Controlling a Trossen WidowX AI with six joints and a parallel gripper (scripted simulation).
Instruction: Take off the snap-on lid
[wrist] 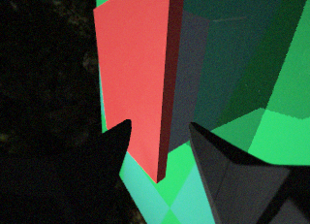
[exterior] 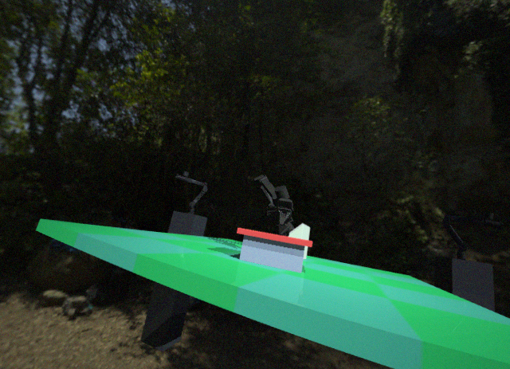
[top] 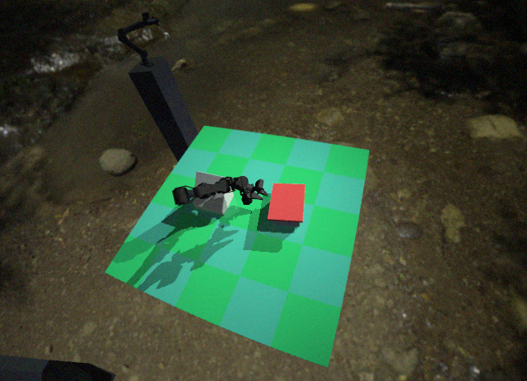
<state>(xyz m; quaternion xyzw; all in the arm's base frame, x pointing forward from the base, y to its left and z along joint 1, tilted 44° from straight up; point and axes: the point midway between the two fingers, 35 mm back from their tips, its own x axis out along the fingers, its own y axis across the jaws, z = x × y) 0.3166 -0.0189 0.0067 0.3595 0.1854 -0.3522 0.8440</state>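
The red lid (top: 286, 202) (exterior: 272, 237) (wrist: 133, 59) lies flat on top of the pale grey storage box (exterior: 269, 253) (wrist: 186, 88), its rim overhanging the walls. The box stands on the checkered table (top: 306, 326) (exterior: 185, 270). My gripper (top: 264, 188) (wrist: 160, 125) is part open and empty. In the top view it is beside the lid's left edge, above the table. In the wrist view the lid's near corner shows between the fingertips, but contact cannot be made out. The fingers are hard to make out in the exterior view.
A grey-white angular block (top: 228, 202) (exterior: 304, 231) stands left of the box in the top view, partly under my arm. Dark pedestals bearing other arms stand beyond the table, one at the upper left (top: 164, 100) and one at the right of the exterior view (exterior: 473, 278).
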